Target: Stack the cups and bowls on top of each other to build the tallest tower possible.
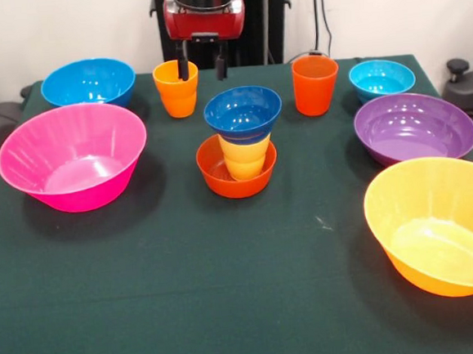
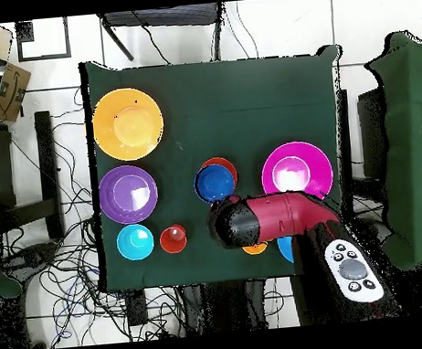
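Note:
The tower stands mid-table: a small orange-red bowl (image 1: 220, 174) holds an upright yellow cup (image 1: 245, 156), with a dark blue bowl (image 1: 243, 112) on top. From overhead I see the dark blue bowl (image 2: 214, 182) and the orange-red rim (image 2: 226, 165). My gripper (image 1: 202, 66) hangs open at the table's far side, its left finger at the right rim of the light orange cup (image 1: 176, 89), holding nothing. The arm (image 2: 273, 218) hides the gripper from overhead; only a sliver of that cup (image 2: 254, 249) shows. The red-orange cup (image 1: 315, 85) and cyan bowl (image 1: 381, 78) stand apart to the right.
A medium blue bowl (image 1: 88, 82) and a large pink bowl (image 1: 72, 155) stand on the left. A purple bowl (image 1: 414, 126) and a large yellow-orange bowl (image 1: 441, 222) stand on the right. The dark green cloth (image 1: 188, 295) covers the table.

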Action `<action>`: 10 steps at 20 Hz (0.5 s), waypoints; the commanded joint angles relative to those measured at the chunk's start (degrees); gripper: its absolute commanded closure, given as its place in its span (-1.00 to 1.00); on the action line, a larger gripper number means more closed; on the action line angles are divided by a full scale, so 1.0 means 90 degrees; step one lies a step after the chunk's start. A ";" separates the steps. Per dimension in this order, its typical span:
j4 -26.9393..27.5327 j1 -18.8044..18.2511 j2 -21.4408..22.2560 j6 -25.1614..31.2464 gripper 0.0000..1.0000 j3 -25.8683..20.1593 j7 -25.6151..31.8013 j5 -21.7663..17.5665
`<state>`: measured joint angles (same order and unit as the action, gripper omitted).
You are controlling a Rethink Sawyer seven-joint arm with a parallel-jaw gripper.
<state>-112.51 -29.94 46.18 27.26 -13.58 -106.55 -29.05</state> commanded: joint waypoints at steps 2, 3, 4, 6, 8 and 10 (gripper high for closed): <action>-0.0391 0.0216 -0.0282 -0.0448 -1.00 0.0227 -0.0649 -0.0244; -0.0401 0.0233 -0.0276 -0.0450 -1.00 0.0257 -0.0646 -0.0253; -0.0410 0.0249 -0.0273 -0.0455 -1.00 0.0285 -0.0642 -0.0257; -0.0424 0.0290 -0.0281 -0.0472 -1.00 0.0354 -0.0633 -0.0270; -0.0450 0.0314 -0.0305 -0.0536 -1.00 0.0416 -0.0619 -0.0291; -0.0478 0.0343 -0.0347 -0.0630 -1.00 0.0485 -0.0622 -0.0329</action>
<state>-113.67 -28.46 46.18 26.24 -9.91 -106.55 -29.04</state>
